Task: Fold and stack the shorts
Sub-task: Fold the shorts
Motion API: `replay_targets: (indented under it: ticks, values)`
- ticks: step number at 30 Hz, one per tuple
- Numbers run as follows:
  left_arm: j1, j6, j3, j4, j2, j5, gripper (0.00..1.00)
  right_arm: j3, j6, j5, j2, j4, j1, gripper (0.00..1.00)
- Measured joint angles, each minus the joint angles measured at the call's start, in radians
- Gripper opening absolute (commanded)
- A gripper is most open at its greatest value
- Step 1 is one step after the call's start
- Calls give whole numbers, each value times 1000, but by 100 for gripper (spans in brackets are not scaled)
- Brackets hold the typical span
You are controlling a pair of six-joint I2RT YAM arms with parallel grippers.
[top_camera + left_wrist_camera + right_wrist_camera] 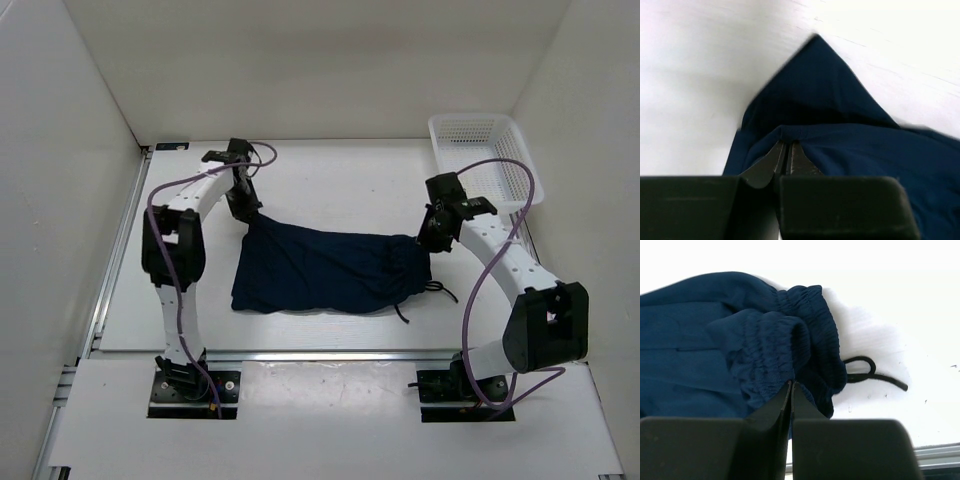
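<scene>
Shorts (325,270), dark navy: laid across the middle of the white table (330,170), between the two arms. The far left leg corner is pinched between the pressed-together fingers of the left gripper (786,150). The gathered waistband at the right end is pinched likewise by the right gripper (791,386), with the black drawcord (875,377) lying just beside.

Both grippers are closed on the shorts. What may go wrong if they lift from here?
1. The left gripper pinches only a thin fold of the shorts; it may slip out.
2. The right gripper seems to hold one waistband layer, so the other may sag.
3. The loose drawstring may drag or snag.
</scene>
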Motion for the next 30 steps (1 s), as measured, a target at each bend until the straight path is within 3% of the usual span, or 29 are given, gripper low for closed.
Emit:
replay_targets:
  ticks: [5, 10, 11, 13, 15, 16, 19, 20, 24, 25, 27, 29, 30]
  values:
    - [20, -2, 47, -9, -131, 0, 10, 79, -10, 25, 12, -11, 0, 1]
    - [36, -2, 160, 9, -29, 0, 10, 183, -24, 56, 161, 5, -3, 4]
    - [38, -1, 187, 8, 20, 0, 31, 210, -27, 65, 217, 10, -5, 23]
    - [41, 8, 223, -2, 103, 1, 45, 235, -27, 76, 286, 22, -6, 44]
    - [41, 9, 230, -18, 168, -2, 80, 241, -33, 82, 320, 27, -9, 65]
    - [41, 10, 224, -31, 185, -6, 88, 241, -35, 85, 319, 20, -10, 66]
    - [41, 5, 185, -64, 161, -24, 91, 242, -47, 101, 265, 19, -10, 66]
    - [40, 4, 163, -63, 132, -32, 91, 242, -49, 108, 233, 20, -10, 63]
    - [26, -14, 37, -43, -73, -61, 84, 242, -52, 125, 105, 22, -8, 9]
    - [16, -23, -6, -34, -138, -64, 80, 242, -52, 126, 83, 23, -5, 3]
    - [-6, -48, -99, -4, -256, -69, 58, 241, -50, 122, 70, 30, 3, 0]
    - [-25, -63, -163, 18, -312, -60, 27, 237, -48, 100, 98, 45, 19, 0]
    - [-30, -67, -183, 28, -312, -55, 19, 231, -48, 85, 126, 61, 26, 0]
